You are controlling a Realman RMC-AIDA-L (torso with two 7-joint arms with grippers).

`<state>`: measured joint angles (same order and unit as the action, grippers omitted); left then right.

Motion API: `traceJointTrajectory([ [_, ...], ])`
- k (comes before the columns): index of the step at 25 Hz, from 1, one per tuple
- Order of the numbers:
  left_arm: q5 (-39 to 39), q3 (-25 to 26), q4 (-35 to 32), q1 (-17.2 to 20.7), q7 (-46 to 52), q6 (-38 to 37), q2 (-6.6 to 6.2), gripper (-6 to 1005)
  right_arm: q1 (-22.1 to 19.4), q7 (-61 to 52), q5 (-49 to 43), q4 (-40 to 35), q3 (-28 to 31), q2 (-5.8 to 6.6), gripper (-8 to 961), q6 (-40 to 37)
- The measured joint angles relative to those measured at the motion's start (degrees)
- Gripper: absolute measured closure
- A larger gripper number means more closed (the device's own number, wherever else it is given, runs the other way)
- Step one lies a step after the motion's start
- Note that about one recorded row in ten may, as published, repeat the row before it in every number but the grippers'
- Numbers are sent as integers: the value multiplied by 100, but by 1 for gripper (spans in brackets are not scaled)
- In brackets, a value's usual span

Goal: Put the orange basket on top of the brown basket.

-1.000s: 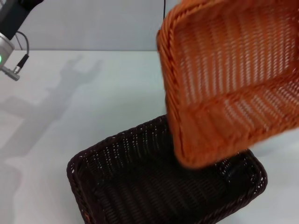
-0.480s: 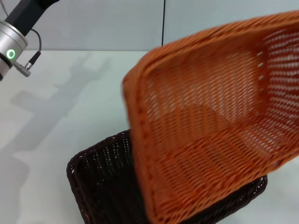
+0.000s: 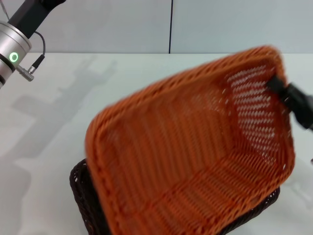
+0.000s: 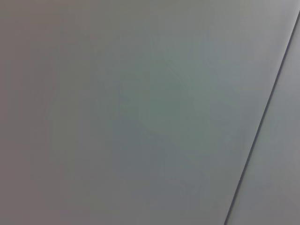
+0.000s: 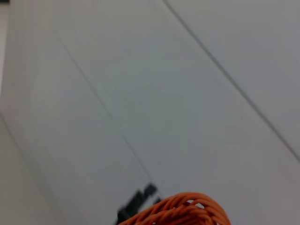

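Orange basket [image 3: 195, 161]: tilted, open side toward the camera, held over the brown basket [image 3: 80, 188], covering most of it. Right gripper [image 3: 279, 88]: clamped on the far right rim. Left arm [image 3: 14, 46]: raised upper left, claw state indeterminable. White table [image 3: 73, 98].

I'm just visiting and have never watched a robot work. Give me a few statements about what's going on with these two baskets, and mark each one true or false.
1. The orange basket is tilted, its open side facing the camera. True.
2. The right gripper holds the orange basket by its rim. True.
3. The brown basket is being lifted off the table. False: it sits on the table, mostly hidden under the orange one.
4. The left arm is helping carry the orange basket. False: it is raised at the far left, away from both baskets.
5. The orange basket holds fruit. False: it is empty.
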<state>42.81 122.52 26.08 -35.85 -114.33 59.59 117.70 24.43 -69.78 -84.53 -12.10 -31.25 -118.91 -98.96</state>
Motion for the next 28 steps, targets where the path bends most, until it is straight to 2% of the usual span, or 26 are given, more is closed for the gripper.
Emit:
traceJointTrajectory([
  [5,0,0,0,27,-1,-3,-2,170,22,-100,-106,48,-376,-2,678,463],
  [12,0,52,-6,14,-6,-6,-2,170,3,-226,-109,-145,-349,26,667,466],
  [19,0,89,-8,2,-9,-8,4,170,-68,-328,-77,-545,-222,25,355,369],
  [20,-5,124,9,37,-10,17,5,170,-158,-316,-52,-850,-9,27,311,340],
  [21,-8,124,14,43,-10,17,5,170,-158,-316,-52,-850,-9,27,266,340],
  [22,-12,124,23,56,-10,20,5,170,-272,-267,-18,-1231,340,29,222,320],
  [23,-12,124,23,56,-10,20,5,170,-272,-267,-18,-1231,340,29,219,320],
  [24,-25,147,45,98,-10,29,1,170,-318,-191,4,-1400,558,29,215,315],
  [25,-24,199,53,117,-10,42,-1,170,-387,148,85,-1721,1086,36,212,359],
  [26,-24,199,53,117,-10,42,-1,170,-387,148,85,-1721,1086,36,209,359],
  [28,-12,285,55,150,-10,65,-2,170,-400,669,279,-1874,1627,41,202,519],
])
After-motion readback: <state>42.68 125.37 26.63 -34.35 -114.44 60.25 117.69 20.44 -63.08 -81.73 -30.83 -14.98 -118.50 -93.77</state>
